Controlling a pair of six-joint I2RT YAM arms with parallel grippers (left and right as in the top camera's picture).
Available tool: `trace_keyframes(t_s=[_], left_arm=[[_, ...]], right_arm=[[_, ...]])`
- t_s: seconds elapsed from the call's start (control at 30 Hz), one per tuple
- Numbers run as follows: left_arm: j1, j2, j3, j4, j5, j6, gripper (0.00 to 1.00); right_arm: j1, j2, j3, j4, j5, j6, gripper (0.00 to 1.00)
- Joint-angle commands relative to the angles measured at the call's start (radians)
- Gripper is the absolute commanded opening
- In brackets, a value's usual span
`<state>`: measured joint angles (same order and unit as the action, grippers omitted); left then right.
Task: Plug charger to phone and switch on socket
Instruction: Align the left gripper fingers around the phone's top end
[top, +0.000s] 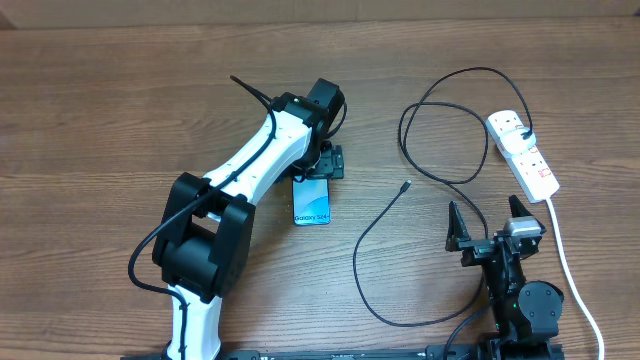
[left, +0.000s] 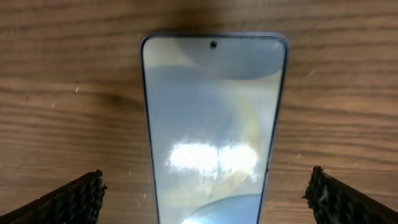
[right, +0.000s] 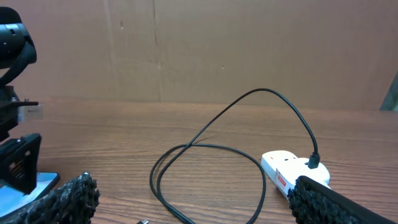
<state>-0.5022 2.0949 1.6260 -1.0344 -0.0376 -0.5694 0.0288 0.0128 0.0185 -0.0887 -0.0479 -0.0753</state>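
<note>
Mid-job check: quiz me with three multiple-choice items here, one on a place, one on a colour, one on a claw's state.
1. The charger's loose connector lies: A on the table between phone and socket; B in the phone; C on the socket.
2. Its cable is: A white; B red; C black.
3. The left claw is: A shut on phone; B open; C shut on cable.
A, connector bare on wood; C, thin black loop; B, fingers wide apart beside the phone.

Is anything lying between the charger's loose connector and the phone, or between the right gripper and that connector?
Only the charger's own cable. Only bare table lies between the connector and the phone, but the charger's cable runs between the right gripper and the connector. The left gripper hangs over the phone, off both paths.
</note>
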Motion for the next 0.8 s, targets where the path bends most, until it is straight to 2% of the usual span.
trace_keyframes(t_s=[0.0, 0.77], left_arm=[[0.004, 0.009, 0.028, 0.014, 0.000, 0.013, 1.00], [0.002, 0.011, 0.006, 0.026, -0.024, 0.013, 1.00]], right_arm=[[0.006, -0.010, -0.011, 0.007, 0.002, -0.001, 1.00], [0.007, -0.010, -0.011, 0.007, 0.002, -0.001, 1.00]])
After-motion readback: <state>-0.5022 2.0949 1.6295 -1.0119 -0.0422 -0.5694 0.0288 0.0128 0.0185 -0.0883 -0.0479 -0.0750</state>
